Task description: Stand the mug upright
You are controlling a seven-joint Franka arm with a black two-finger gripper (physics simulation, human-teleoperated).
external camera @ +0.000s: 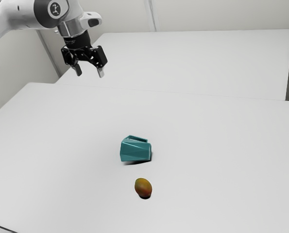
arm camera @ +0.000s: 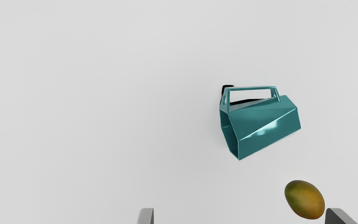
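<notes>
As the mug (external camera: pixel 135 151) lies sideways on the table (external camera: pixel 217 145) near the mango (external camera: pixel 143 186), I think it stiff, maybe slippery, best taken across its middle. The claw (external camera: pixel 90 74) is open and empty.

I see the mug (external camera: pixel 135 151) on its side on the worktop (external camera: pixel 61 145); before it, slightly to the exterior view's right, lies the mango (external camera: pixel 143 187).

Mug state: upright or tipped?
Tipped. The mug lies on its side on the table; the wrist view shows its open mouth facing sideways and the handle alongside the body.
</notes>
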